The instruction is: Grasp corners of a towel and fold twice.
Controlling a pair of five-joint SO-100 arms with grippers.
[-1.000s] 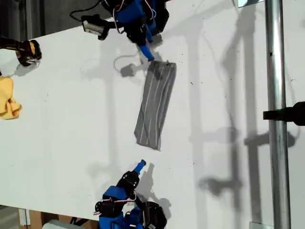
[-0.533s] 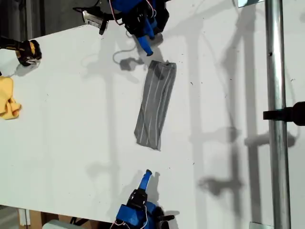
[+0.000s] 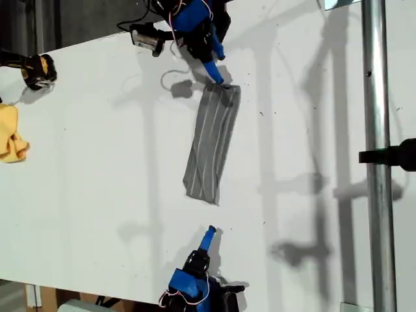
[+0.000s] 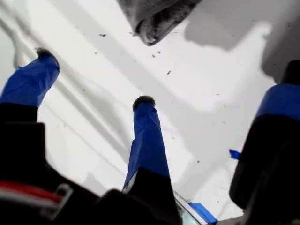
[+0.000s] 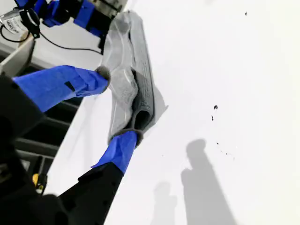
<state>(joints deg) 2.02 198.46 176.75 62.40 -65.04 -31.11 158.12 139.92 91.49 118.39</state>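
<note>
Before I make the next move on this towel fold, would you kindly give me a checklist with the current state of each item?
1. The towel lies as one long narrow strip on the table: ok.
2. My first pincer is open, with a towel end ahead of it: ok.
3. My second pincer is open and lined up with the other towel end: ok.
4. A towel corner is held in either pincer: not ok, neither is shut on cloth.
5. The layered corners at each end sit flush: cannot tell, since the ends look bunched.
6. The yellow cloth is well apart from the towel: ok.
</note>
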